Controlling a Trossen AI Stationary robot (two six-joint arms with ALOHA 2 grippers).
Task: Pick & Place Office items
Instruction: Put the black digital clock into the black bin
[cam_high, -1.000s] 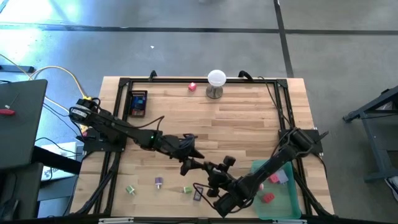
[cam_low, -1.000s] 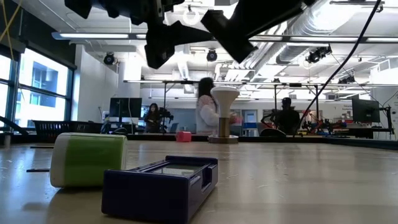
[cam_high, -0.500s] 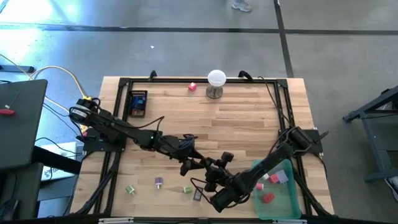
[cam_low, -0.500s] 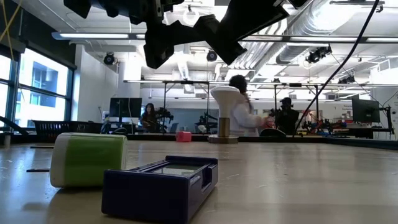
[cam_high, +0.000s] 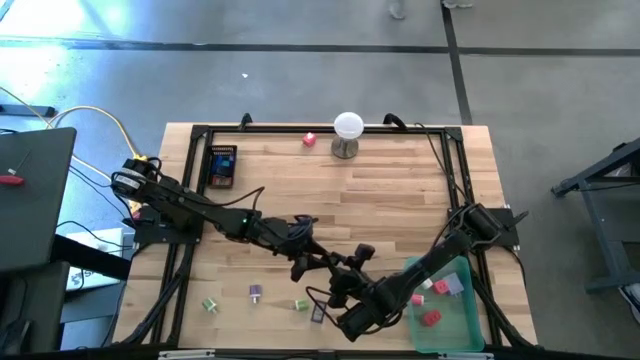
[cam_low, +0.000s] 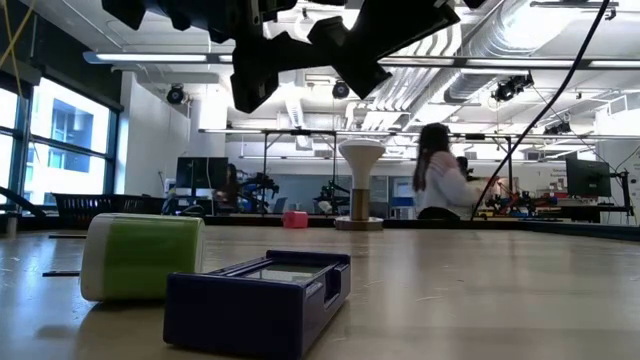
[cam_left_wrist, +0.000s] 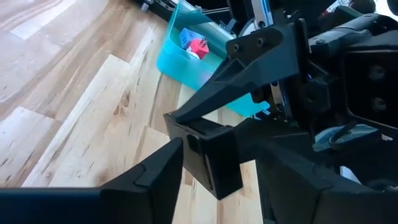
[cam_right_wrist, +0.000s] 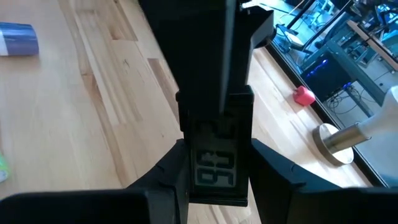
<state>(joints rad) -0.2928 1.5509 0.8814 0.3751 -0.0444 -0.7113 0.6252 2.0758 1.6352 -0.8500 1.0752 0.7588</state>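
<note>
A black blocky office item (cam_right_wrist: 214, 155) with a small window hangs in the air above the table's middle, near the front edge. My right gripper (cam_right_wrist: 216, 177) is shut on it. My left gripper (cam_left_wrist: 217, 158) comes from the table's left and stands open around the item's other end (cam_left_wrist: 211, 158). In the high view the two grippers meet, left (cam_high: 322, 266) and right (cam_high: 340, 288). Small green and purple items (cam_high: 256, 292) lie on the wood near the front. A purple box (cam_low: 260, 300) and a green piece (cam_low: 140, 255) rest flat there too. My right gripper pinches the black item's two long sides (cam_right_wrist: 185, 171) between its two fingers, at the end nearer its wrist. It comes from the table's near right, slanting a little down. The item is lifted clear of the table and sticks out past the fingers. My left gripper has one finger (cam_left_wrist: 165, 165) close against the item's side; whether it touches, I cannot tell. A strip of wood shows between the other finger (cam_left_wrist: 280, 180) and the item.
A teal bin (cam_high: 462, 325) with pink, red and purple pieces stands at the near right. A white ball on a metal stand (cam_high: 347, 133), a pink piece (cam_high: 309, 139) and a dark box (cam_high: 222, 165) sit near the far edge. People show in the room behind.
My right gripper has edged toward the table's far side with the black item. The item stays clear of the table.
</note>
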